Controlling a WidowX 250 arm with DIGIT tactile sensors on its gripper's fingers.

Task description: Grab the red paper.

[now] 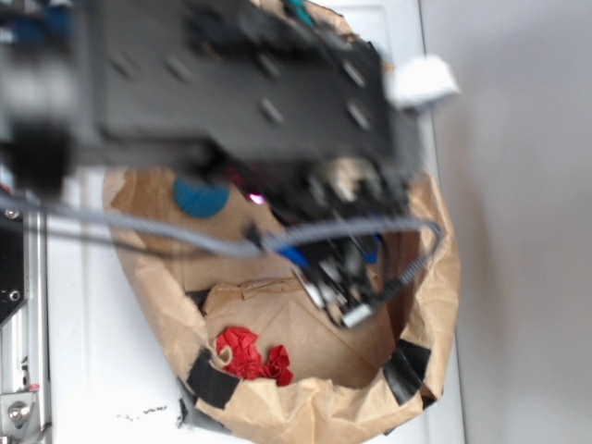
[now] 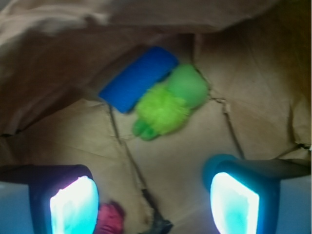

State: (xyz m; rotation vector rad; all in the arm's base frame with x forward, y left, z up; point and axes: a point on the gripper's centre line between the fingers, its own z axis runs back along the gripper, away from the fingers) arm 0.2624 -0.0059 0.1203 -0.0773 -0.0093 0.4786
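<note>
The red paper [image 1: 252,355] is a crumpled bright red wad lying on the brown paper lining near the front of the basket. In the wrist view a corner of the red paper [image 2: 110,218] shows at the bottom edge, just inside the left finger. My gripper [image 1: 344,294] hangs over the basket, up and to the right of the wad. In the wrist view my gripper [image 2: 154,197] stands open, its glowing pads far apart, with mostly brown paper between them.
A brown paper-lined basket [image 1: 435,277] with black tape patches holds everything. A blue cylinder [image 2: 138,78] and a fuzzy green toy [image 2: 168,103] lie at its far side. A blue ball [image 1: 200,196] shows under the arm. A grey cable [image 1: 139,231] crosses the basket.
</note>
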